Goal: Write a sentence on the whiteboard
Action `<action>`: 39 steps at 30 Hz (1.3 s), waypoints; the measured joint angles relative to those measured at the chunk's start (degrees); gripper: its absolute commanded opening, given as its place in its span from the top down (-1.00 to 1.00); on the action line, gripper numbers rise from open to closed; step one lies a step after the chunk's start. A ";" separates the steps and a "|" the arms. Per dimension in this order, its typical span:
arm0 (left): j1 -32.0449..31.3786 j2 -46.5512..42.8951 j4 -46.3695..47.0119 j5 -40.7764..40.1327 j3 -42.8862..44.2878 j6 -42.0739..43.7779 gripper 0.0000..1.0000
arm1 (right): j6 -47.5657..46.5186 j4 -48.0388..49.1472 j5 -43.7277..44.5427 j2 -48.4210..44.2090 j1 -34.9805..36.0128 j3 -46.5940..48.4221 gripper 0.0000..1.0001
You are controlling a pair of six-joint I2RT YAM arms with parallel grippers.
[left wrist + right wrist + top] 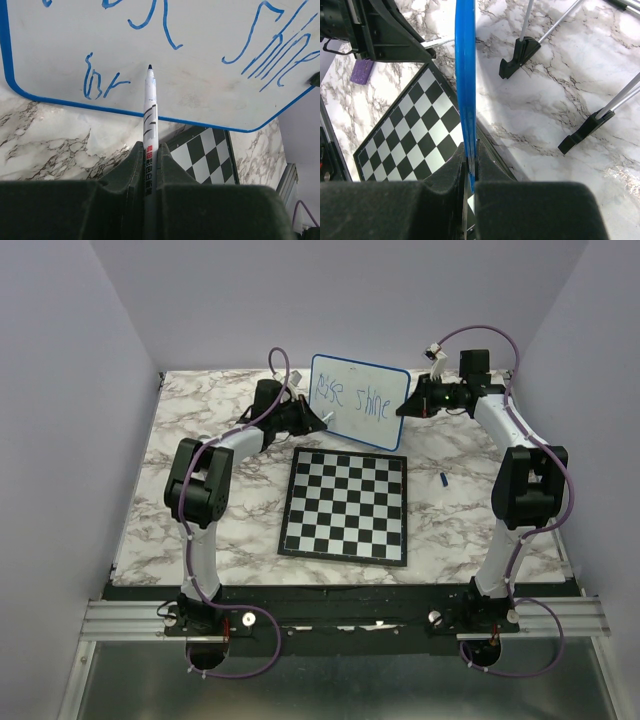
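Observation:
The whiteboard [358,400] stands tilted at the back of the table, held up by its right edge in my right gripper [405,405]. In the right wrist view its blue rim [465,75] runs edge-on into the shut right gripper [470,150]. The sentence [350,398] in blue reads roughly "Rise shine". Below it, the left wrist view shows the letters "br" [102,82]. My left gripper [150,150] is shut on a white marker [150,115]. The marker's dark tip sits at the board's face [200,75], right of "br".
A black-and-white chessboard [345,503] lies flat on the marble table in front of the whiteboard. A small blue cap [443,478] lies to its right. Two black feet on thin metal legs [520,57] [582,135] stand on the marble behind the board.

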 measured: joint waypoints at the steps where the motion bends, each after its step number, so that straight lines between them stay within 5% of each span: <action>1: 0.00 0.26 0.00 0.00 0.37 -0.02 1.00 | 0.00 0.00 0.00 0.00 0.00 0.00 0.99; 39: 0.07 0.66 -0.15 1.05 0.55 -0.20 1.00 | -0.02 0.00 0.00 0.00 -0.20 0.00 1.00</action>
